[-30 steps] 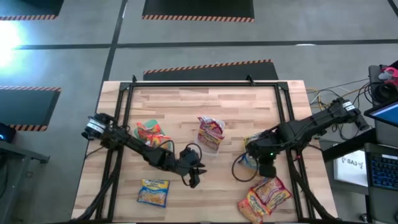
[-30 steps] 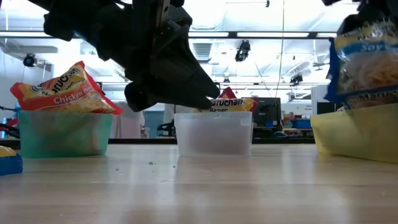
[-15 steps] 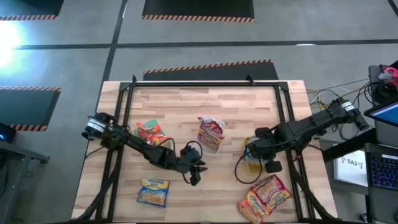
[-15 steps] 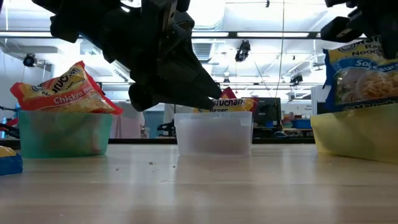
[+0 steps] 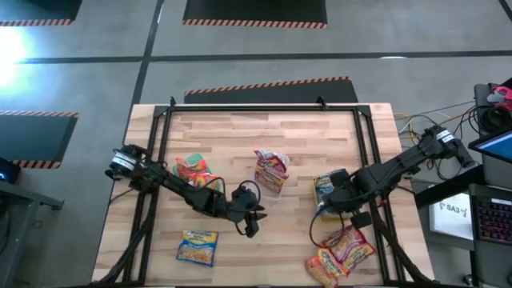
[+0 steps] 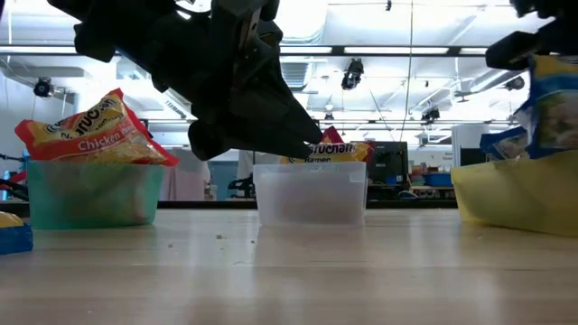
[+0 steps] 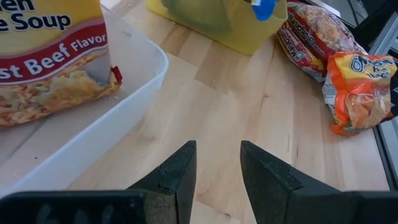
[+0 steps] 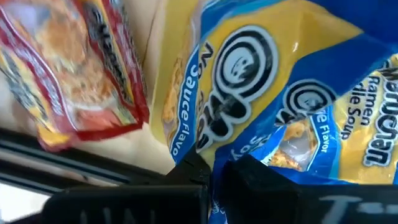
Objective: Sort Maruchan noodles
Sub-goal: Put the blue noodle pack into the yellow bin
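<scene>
My right gripper (image 8: 214, 171) is shut on a blue-yellow noodle packet (image 5: 324, 187), which it holds over the yellow bin (image 6: 515, 194) at the table's right. My left gripper (image 7: 217, 165) is open above bare wood near the table's middle (image 5: 250, 221), just on the near side of the clear bin (image 5: 270, 176). That bin holds red-pink packets (image 7: 50, 56). The green bin (image 6: 90, 190) on the left holds orange-yellow packets (image 6: 90, 131). Another blue-yellow packet (image 5: 198, 246) lies flat near the near edge. My right gripper pinches the blue-yellow packet between its two fingers at a blue edge part (image 8: 214, 190). In the low view the fingers come from above and the packet (image 6: 553, 117) hangs below them, tilted. Its lower end drops behind the yellow bin's wall, so I cannot tell whether it rests inside.
Red-pink and orange-yellow packets (image 5: 340, 252) lie in a loose heap at the near right corner, also seen in the left wrist view (image 7: 357, 90). A black frame (image 5: 264, 108) runs along the table's far and side edges. Bare wood lies between the bins and the near edge.
My right gripper, still shut on the blue-yellow packet, has moved a little toward the table's right edge over the yellow bin. In the low view the packet has shifted right and turned, now partly cut off by the picture's edge. My left arm has kept still.
</scene>
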Robot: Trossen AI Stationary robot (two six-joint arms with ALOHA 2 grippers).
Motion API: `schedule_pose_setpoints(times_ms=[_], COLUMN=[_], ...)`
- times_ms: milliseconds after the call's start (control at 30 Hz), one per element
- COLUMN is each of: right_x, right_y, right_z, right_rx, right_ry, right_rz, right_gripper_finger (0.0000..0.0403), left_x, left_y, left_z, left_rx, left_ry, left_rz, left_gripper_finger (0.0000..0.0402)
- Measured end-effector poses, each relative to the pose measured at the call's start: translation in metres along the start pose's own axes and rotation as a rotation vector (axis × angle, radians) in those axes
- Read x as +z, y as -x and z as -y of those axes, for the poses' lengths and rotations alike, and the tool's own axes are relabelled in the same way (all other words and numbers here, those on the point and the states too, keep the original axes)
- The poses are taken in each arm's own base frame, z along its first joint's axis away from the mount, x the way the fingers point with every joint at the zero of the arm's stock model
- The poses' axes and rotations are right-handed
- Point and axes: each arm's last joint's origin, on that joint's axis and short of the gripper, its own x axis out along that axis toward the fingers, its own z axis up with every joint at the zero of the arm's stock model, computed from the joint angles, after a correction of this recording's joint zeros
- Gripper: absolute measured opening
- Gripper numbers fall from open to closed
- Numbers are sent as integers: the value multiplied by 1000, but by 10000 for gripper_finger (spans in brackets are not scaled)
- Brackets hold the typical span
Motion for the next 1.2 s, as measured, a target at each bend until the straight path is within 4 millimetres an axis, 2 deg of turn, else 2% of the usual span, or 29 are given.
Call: schedule_pose_setpoints(times_ms=[267,633,900,1200], right_x=[8,24,28,18], right_y=[-14,-42,-50,-34], right_z=[-14,-26,-26,-25], right_rx=[-22,20,10,10], right_ry=[109,102,-55,-316], right_rz=[-53,-171,-208,-162], right_gripper_finger=[8,8,9,24], left_x=[0,0,0,0], left_y=[0,0,0,0], left_z=[0,0,0,0], left_rx=[0,1,1,1], left_ry=[0,0,0,0], left_rz=[0,1,0,1], left_gripper_finger=[107,107,107,107])
